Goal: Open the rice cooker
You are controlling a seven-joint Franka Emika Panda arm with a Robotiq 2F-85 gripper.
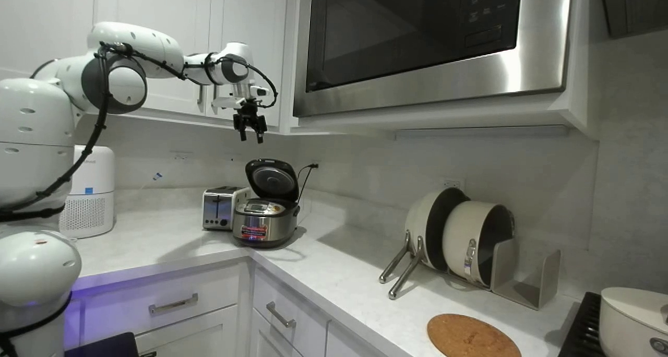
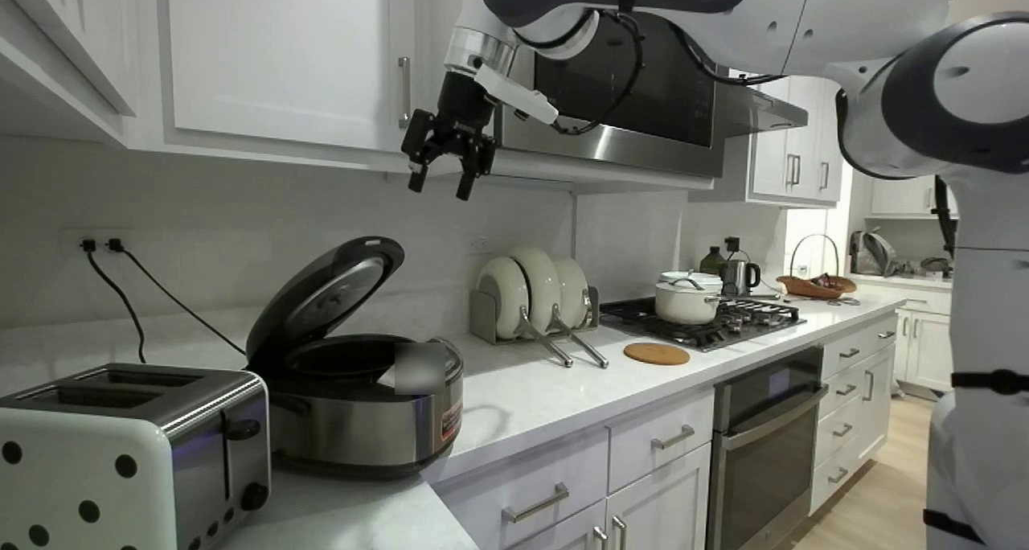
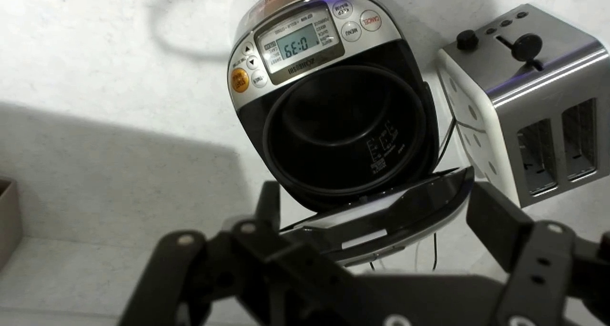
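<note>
The rice cooker is a round steel appliance on the counter corner, seen in both exterior views and the wrist view. Its dark lid stands raised and tilted back on its hinge, also in an exterior view and edge-on in the wrist view. The dark inner pot is exposed and looks empty. My gripper hangs well above the cooker, pointing down, apart from it, in both exterior views. In the wrist view its fingers are spread wide with nothing held.
A silver and white toaster stands right beside the cooker. Power cords run to the wall behind. Upper cabinets and a microwave hang near the arm. Racked pans, a cork mat and a white air purifier stand around.
</note>
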